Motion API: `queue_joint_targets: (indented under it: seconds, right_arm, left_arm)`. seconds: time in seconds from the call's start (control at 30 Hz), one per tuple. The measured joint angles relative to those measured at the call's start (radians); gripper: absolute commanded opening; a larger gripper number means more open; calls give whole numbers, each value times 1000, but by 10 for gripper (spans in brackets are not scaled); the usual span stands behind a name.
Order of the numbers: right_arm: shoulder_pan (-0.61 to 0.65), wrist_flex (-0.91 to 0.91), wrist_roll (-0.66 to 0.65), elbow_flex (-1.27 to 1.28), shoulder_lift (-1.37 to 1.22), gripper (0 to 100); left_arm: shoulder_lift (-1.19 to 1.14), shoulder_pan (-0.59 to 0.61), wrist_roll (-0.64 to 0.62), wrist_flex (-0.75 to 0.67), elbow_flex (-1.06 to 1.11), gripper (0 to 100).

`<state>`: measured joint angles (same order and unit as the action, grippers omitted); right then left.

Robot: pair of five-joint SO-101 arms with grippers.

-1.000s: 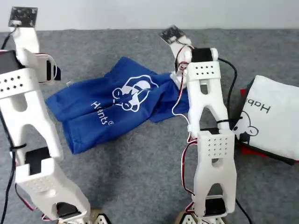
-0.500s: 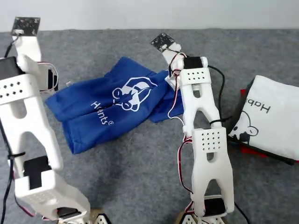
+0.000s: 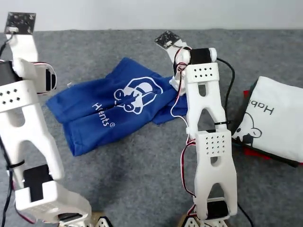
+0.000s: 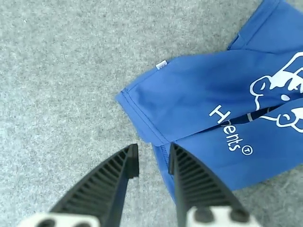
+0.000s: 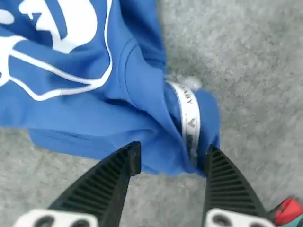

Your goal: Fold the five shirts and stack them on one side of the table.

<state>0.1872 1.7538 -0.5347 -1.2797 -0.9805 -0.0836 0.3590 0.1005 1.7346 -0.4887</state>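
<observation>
We see the blue shirt (image 3: 118,106) lying loosely doubled over on the grey table (image 3: 142,179), between the 2 arms, with its printed side up. Off to the right side, well apart from it, a folded white shirt (image 3: 274,123) rests on top of a red garment (image 3: 258,153), and we take that for the start of the stack.

The left gripper (image 4: 153,151) hangs above the stitched hem (image 4: 142,120) at the shirt's outer corner. Its jaws are parted by a narrow gap and grasp nothing. The right gripper (image 5: 173,153) is partly open and released, straddling the bunched collar where the pale neck band (image 5: 189,118) shows. We cannot tell whether its tips touch the cloth.

We judge the shirt light, limp and easily dragged. It will sag and crease wherever it is lifted, and a pinch in the middle of a panel would likely catch only 1 layer. The firmer places are the seamed edges, namely the hem corner on the left and the collar band on the right. Taking both ends together should let us pull the cloth flat. The risk we see is a thin pinch slipping off the smooth knit.
</observation>
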Motion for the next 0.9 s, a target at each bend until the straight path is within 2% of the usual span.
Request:
queue_joint_targets:
  seconds: [0.1,0.33,0.57,0.73,0.9]
  right_arm:
    - [-6,0,49,0,0,221]
    - [-18,-12,58,23,0,219]
    - [-8,-348,60,28,-89,219]
    - [57,-565,57,37,-89,219]
    - [80,-709,-43,38,-126,125]
  left_arm:
    - [0,0,0,0,0,108]
    - [0,0,0,0,0,108]
    - [0,0,0,0,0,108]
    - [0,0,0,0,0,107]
    - [0,0,0,0,0,107]
